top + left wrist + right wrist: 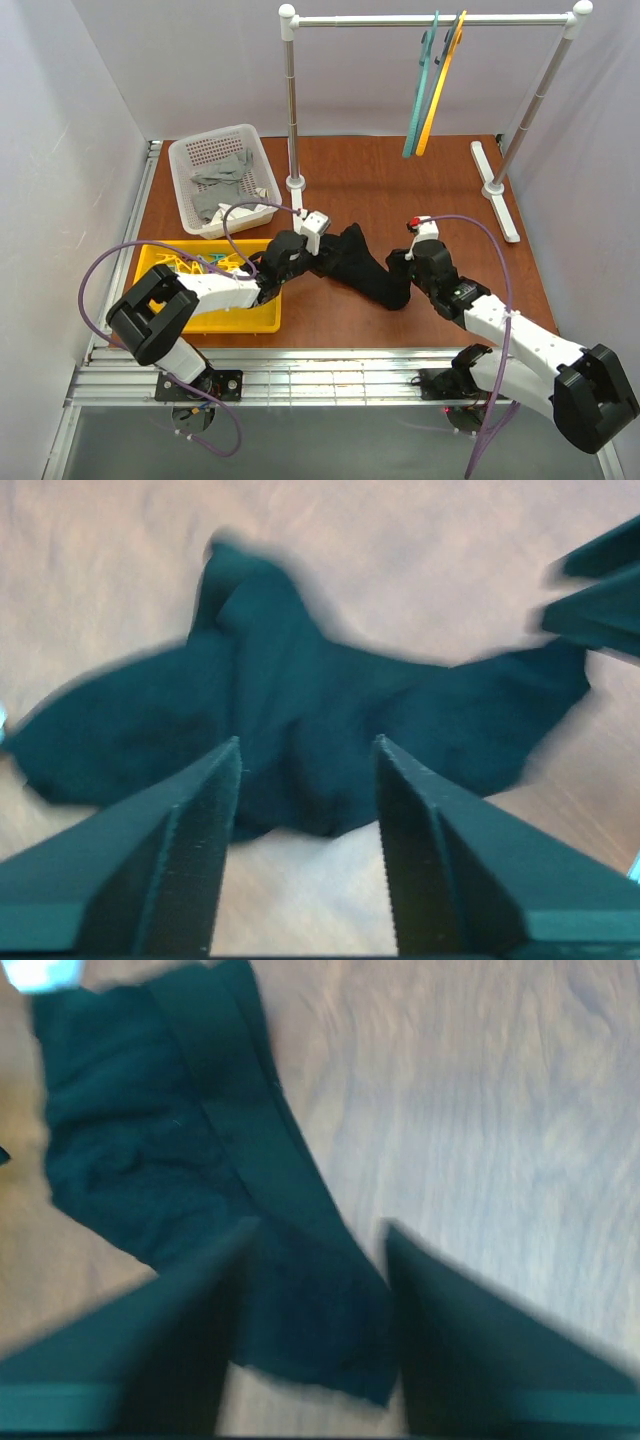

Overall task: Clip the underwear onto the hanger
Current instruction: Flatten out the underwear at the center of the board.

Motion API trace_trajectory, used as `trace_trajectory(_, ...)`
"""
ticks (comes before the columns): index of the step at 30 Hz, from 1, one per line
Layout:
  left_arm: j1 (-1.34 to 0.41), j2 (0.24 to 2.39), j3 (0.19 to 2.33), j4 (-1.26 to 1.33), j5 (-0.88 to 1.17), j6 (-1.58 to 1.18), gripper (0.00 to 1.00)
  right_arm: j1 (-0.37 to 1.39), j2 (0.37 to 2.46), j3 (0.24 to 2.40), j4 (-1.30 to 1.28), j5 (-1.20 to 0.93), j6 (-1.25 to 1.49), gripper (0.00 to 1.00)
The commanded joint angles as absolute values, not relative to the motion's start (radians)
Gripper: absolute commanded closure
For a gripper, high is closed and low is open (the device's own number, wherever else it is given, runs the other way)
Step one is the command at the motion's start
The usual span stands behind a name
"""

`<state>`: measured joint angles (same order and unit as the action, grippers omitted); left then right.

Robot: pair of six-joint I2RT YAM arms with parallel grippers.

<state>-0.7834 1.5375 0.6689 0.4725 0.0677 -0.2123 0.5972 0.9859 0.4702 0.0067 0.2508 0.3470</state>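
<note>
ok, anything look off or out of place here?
Nothing spilled or damaged. The underwear lies bunched and twisted on the table between the left hand and right hand, both open.

On the brown table (400, 190) are set a white basket (210, 136) far left, a yellow tray (230, 325) nearer, the underwear (365, 265) midway, and a rack (497, 195) behind.
</note>
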Motion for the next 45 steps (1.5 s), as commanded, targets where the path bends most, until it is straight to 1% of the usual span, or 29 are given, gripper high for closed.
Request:
trace_trajectory(1,-0.788,1.464,0.609,0.440,-0.032,-0.242,0.49,0.614,0.925,0.466,-0.035,0.362,0.342,0.13)
trace_trajectory(3,-0.788,1.437,0.600,0.449,-0.051,-0.247,0.46,0.614,0.919,0.466,0.024,0.384,0.321,0.10)
trace_trajectory(4,-0.788,1.425,0.603,0.452,-0.052,-0.259,0.46,0.614,0.929,0.465,0.116,0.344,0.293,0.10)
trace_trajectory(5,-0.788,1.430,0.609,0.454,-0.060,-0.259,0.45,0.612,0.949,0.474,0.148,0.325,0.285,0.10)
trace_trajectory(6,-0.788,1.436,0.615,0.448,-0.064,-0.262,0.46,0.614,1.012,0.486,0.175,0.305,0.276,0.10)
trace_trajectory(9,-0.788,1.476,0.635,0.454,-0.069,-0.276,0.45,0.614,1.181,0.547,0.244,0.247,0.244,0.12)
trace_trajectory(11,-0.788,1.497,0.623,0.498,-0.069,-0.279,0.45,0.614,1.283,0.555,0.334,0.189,0.201,0.14)
trace_trajectory(13,-0.788,1.506,0.614,0.529,-0.074,-0.278,0.45,0.611,1.336,0.546,0.461,0.123,0.175,0.17)
trace_trajectory(15,-0.788,1.514,0.607,0.575,-0.061,-0.267,0.45,0.606,1.390,0.538,0.526,0.077,0.140,0.20)
trace_trajectory(20,-0.787,1.552,0.644,0.615,-0.054,-0.213,0.44,0.580,1.448,0.523,0.704,-0.066,0.080,0.21)
trace_trajectory(25,-0.743,1.611,0.669,0.653,0.032,-0.212,0.44,0.539,1.511,0.538,0.764,-0.130,0.060,0.20)
trace_trajectory(30,-0.721,1.647,0.669,0.689,0.054,-0.213,0.44,0.485,1.611,0.551,0.834,-0.196,0.055,0.20)
trace_trajectory(33,-0.719,1.669,0.680,0.689,0.058,-0.213,0.44,0.465,1.676,0.577,0.890,-0.274,0.066,0.21)
trace_trajectory(35,-0.716,1.680,0.680,0.693,0.058,-0.213,0.44,0.462,1.724,0.604,0.911,-0.325,0.069,0.26)
trace_trajectory(36,-0.716,1.683,0.680,0.690,0.051,-0.212,0.44,0.459,1.738,0.612,0.922,-0.353,0.069,0.33)
trace_trajectory(38,-0.715,1.681,0.677,0.690,0.045,-0.210,0.44,0.453,1.770,0.606,0.995,-0.386,0.086,0.40)
trace_trajectory(41,-0.713,1.674,0.663,0.692,0.032,-0.206,0.44,0.440,1.798,0.606,1.054,-0.439,0.113,0.62)
trace_trajectory(42,-0.712,1.672,0.658,0.692,0.031,-0.204,0.44,0.439,1.801,0.609,1.055,-0.433,0.118,0.84)
trace_trajectory(43,-0.710,1.669,0.657,0.690,0.023,-0.204,0.44,0.439,1.796,0.607,1.052,-0.423,0.123,0.91)
trace_trajectory(44,-0.710,1.661,0.652,0.687,0.017,-0.203,0.44,0.437,1.787,0.598,1.046,-0.416,0.127,0.94)
trace_trajectory(45,-0.709,1.657,0.649,0.683,0.012,-0.202,0.44,0.437,1.772,0.588,1.042,-0.393,0.127,0.94)
